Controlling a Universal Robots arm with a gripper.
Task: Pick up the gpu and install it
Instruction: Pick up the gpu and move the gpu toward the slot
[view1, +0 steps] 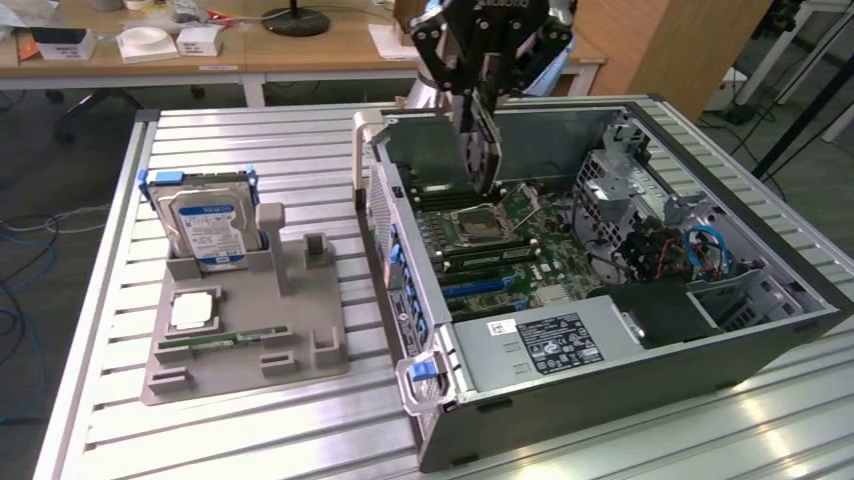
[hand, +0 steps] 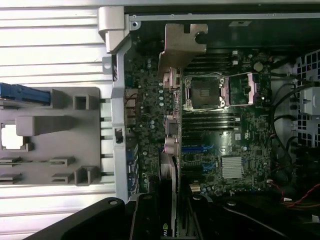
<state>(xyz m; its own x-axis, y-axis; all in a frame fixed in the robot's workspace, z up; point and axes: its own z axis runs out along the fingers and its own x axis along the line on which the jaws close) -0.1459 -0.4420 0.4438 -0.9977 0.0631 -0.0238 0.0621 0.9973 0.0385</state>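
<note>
A gripper (view1: 481, 88), jaws clamped on the top edge of the gpu (view1: 478, 150), holds it upright inside the open case (view1: 641, 385) over the motherboard (view1: 534, 250), perhaps not yet seated; the card looks light, stiff and fragile, best gripped by its edges.

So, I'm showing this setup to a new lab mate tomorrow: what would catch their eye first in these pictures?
First, the gripper holding the gpu on edge above the motherboard, inside the open computer case. Next, on the exterior view's left, a grey holder with a blue-labelled hard drive standing upright in it.
</note>
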